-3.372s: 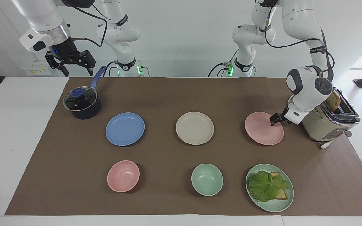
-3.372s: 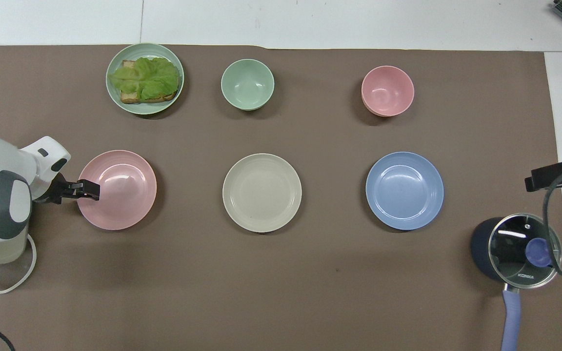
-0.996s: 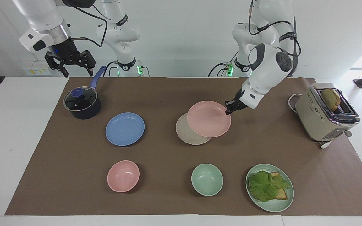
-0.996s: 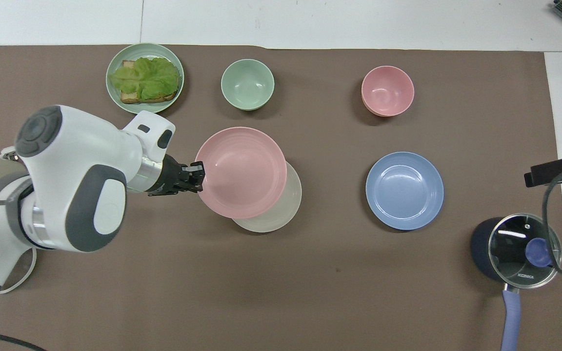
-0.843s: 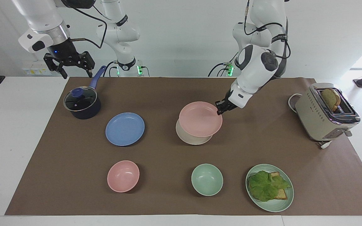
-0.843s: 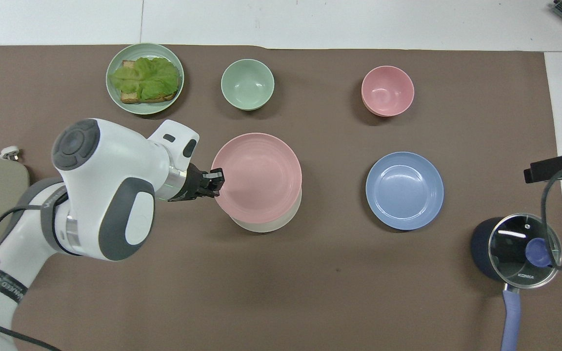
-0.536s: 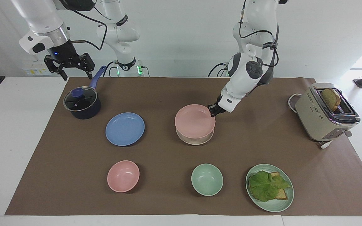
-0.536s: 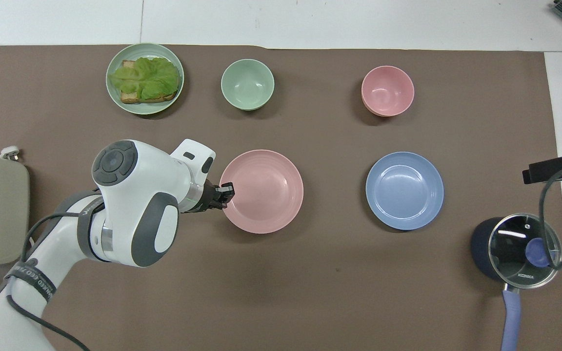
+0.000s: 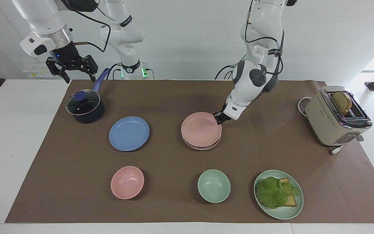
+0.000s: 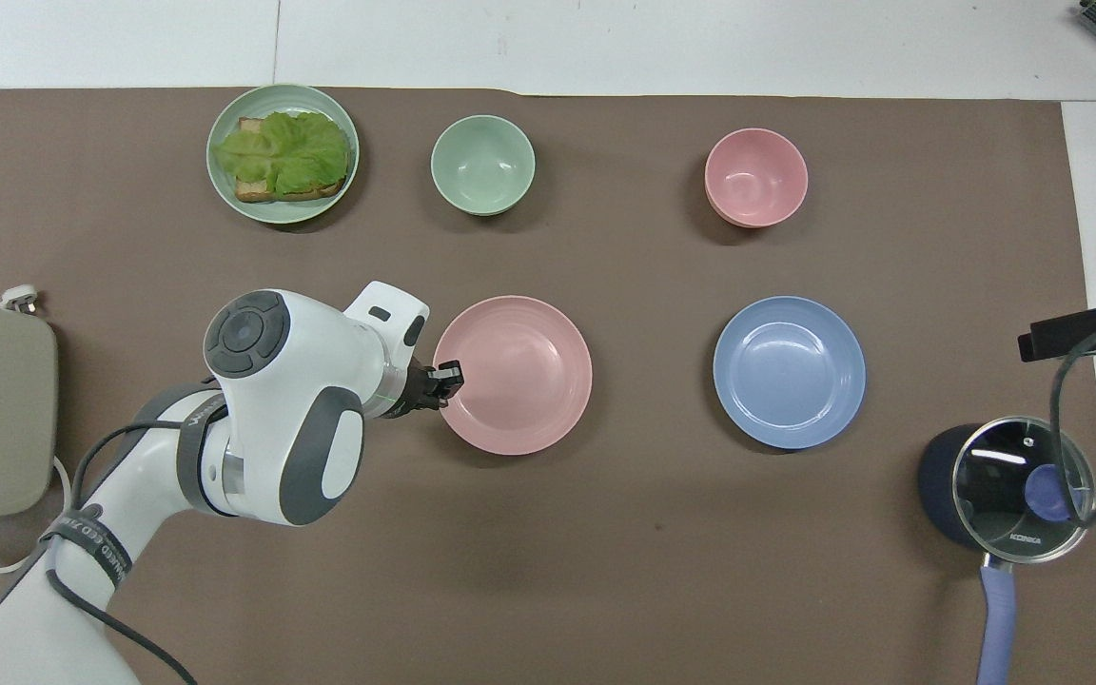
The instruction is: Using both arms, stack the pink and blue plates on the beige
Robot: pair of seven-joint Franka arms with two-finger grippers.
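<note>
The pink plate (image 9: 201, 129) (image 10: 514, 374) lies on the beige plate (image 9: 203, 148), of which only a thin rim shows in the facing view; from overhead it is hidden. My left gripper (image 9: 219, 117) (image 10: 450, 376) is shut on the pink plate's rim, at the edge toward the left arm's end of the table. The blue plate (image 9: 129, 133) (image 10: 789, 372) lies flat beside the stack, toward the right arm's end. My right gripper (image 9: 71, 70) (image 10: 1081, 333) hangs open over the table's edge by the pot, holding nothing.
A dark pot with a glass lid (image 9: 84, 107) stands at the right arm's end, a toaster (image 9: 336, 118) at the left arm's end. Farther from the robots sit a pink bowl (image 9: 127, 182), a mint bowl (image 9: 214, 186) and a green plate with lettuce toast (image 9: 278, 194).
The left arm carried the pink plate from beside the toaster to over the beige plate and lowered it onto it. The right arm has hardly moved.
</note>
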